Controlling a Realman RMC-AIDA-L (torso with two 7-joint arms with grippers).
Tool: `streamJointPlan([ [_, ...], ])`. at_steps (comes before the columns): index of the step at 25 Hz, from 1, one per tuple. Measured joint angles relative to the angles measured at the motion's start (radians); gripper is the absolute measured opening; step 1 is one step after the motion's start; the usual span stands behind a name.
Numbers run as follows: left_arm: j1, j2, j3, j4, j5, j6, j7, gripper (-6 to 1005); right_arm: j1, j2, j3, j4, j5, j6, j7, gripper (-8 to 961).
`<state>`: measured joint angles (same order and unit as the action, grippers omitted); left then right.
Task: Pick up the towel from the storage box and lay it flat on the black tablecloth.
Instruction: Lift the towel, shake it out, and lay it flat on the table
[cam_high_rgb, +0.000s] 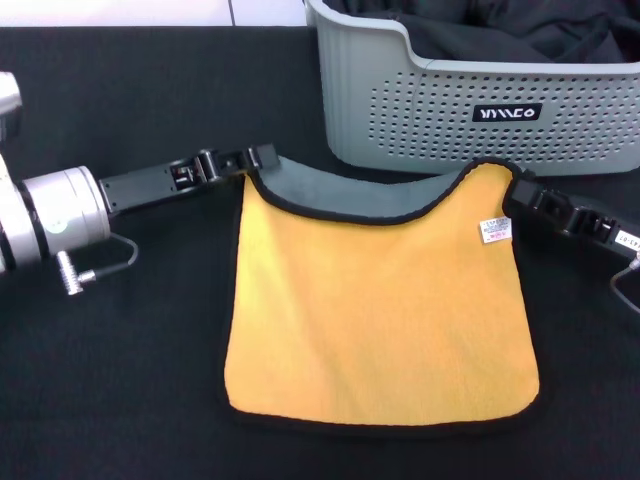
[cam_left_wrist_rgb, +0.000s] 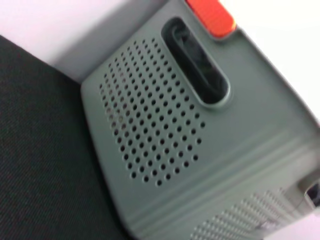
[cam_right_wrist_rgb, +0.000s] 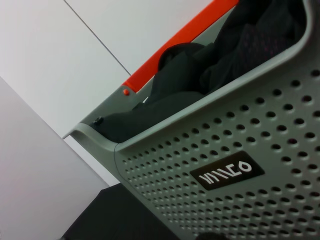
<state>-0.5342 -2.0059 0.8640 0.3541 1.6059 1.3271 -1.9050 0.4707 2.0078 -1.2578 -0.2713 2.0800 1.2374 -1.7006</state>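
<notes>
The towel (cam_high_rgb: 380, 310) lies yellow face up on the black tablecloth (cam_high_rgb: 120, 380), in front of the storage box (cam_high_rgb: 400, 110). Its far edge sags between raised corners and shows the grey face, with the white tag near the right corner. My left gripper (cam_high_rgb: 252, 162) is opening at the far left corner. My right gripper (cam_high_rgb: 520, 195) is shut on the far right corner. Both sit low over the cloth. The left wrist view shows the box's end wall (cam_left_wrist_rgb: 165, 135). The right wrist view shows its labelled side (cam_right_wrist_rgb: 225, 150).
Plain black fabric (cam_high_rgb: 500, 35) fills the storage box and shows above its rim in the right wrist view (cam_right_wrist_rgb: 220, 70). The box stands close behind the towel's far edge. A white wall is behind the table.
</notes>
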Motion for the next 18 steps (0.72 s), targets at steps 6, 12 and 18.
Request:
streamJointPlan([
  [6, 0.018, -0.003, -0.006, -0.021, -0.078, -0.014, 0.001, 343, -0.001, 0.000, 0.000, 0.001, 0.000, -0.001, -0.006, 52],
  [12, 0.016, -0.018, -0.048, -0.035, -0.078, -0.028, 0.010, 379, 0.000, 0.000, 0.000, 0.001, -0.008, -0.004, -0.008, 56],
  [18, 0.022, -0.022, -0.049, -0.036, -0.074, -0.026, 0.046, 415, -0.002, 0.000, 0.000, 0.002, -0.010, -0.005, -0.009, 59],
])
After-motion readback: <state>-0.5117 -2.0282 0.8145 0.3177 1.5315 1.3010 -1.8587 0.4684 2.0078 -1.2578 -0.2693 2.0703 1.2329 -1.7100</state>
